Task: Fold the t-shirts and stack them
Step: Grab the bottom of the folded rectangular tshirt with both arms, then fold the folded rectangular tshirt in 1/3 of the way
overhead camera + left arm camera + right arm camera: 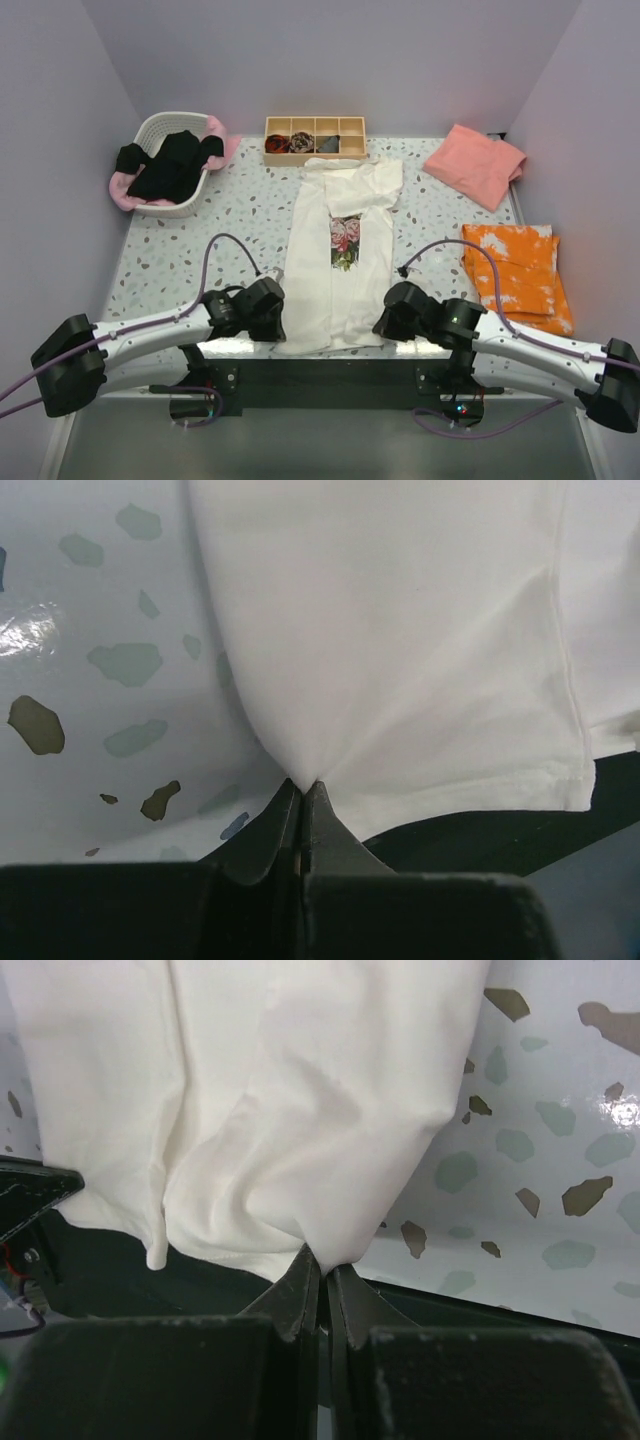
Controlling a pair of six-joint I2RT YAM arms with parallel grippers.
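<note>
The cream-white t-shirt (340,255) with a rose print lies lengthwise down the middle of the table, sides folded in. My left gripper (278,318) is shut on its near left hem corner; the pinched cloth shows in the left wrist view (305,780). My right gripper (380,322) is shut on the near right hem corner, seen in the right wrist view (322,1257). A salmon-pink t-shirt (474,163) lies folded at the far right. A black t-shirt (170,165) hangs over a light pink one (215,130) in the basket.
A white laundry basket (165,125) stands at the far left. A wooden compartment box (314,140) with small rolled bundles is at the back centre. A folded orange-and-white cloth (515,275) lies at the right. The table's near edge runs just under both grippers.
</note>
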